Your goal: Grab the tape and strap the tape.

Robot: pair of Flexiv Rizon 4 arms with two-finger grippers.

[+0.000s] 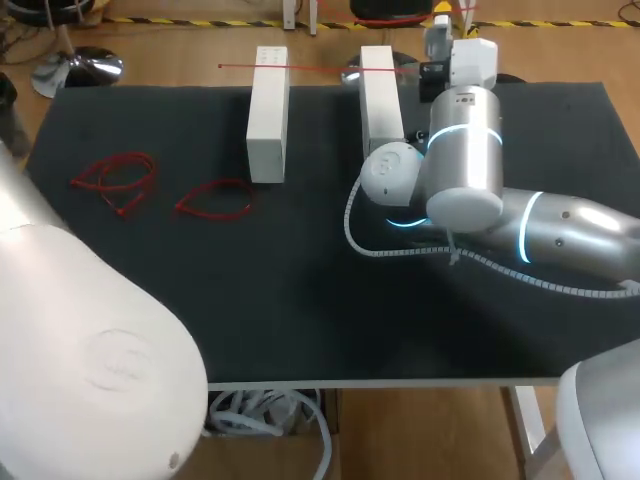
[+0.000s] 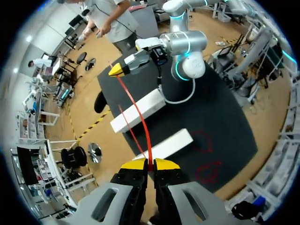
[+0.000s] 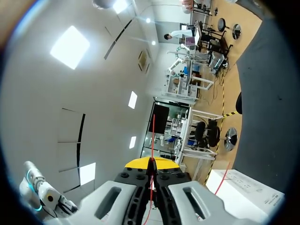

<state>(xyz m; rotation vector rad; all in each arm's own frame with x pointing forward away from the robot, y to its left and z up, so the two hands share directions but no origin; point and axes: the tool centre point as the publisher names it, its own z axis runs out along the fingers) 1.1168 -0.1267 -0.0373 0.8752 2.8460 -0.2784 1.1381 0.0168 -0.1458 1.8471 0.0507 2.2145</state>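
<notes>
A black table (image 1: 300, 320) is carrying two white blocks (image 1: 267, 115), which are standing side by side toward twelve o'clock. The right arm (image 1: 465, 165) is coming in from three o'clock. The right gripper (image 3: 151, 163) is pinching the red tape (image 1: 310, 67), its jaws closed almost together. The left gripper (image 2: 149, 165) is clamping the other end the same way. The tape is running straight between them over both blocks. Two red loops (image 1: 115, 180) are lying at ten o'clock.
</notes>
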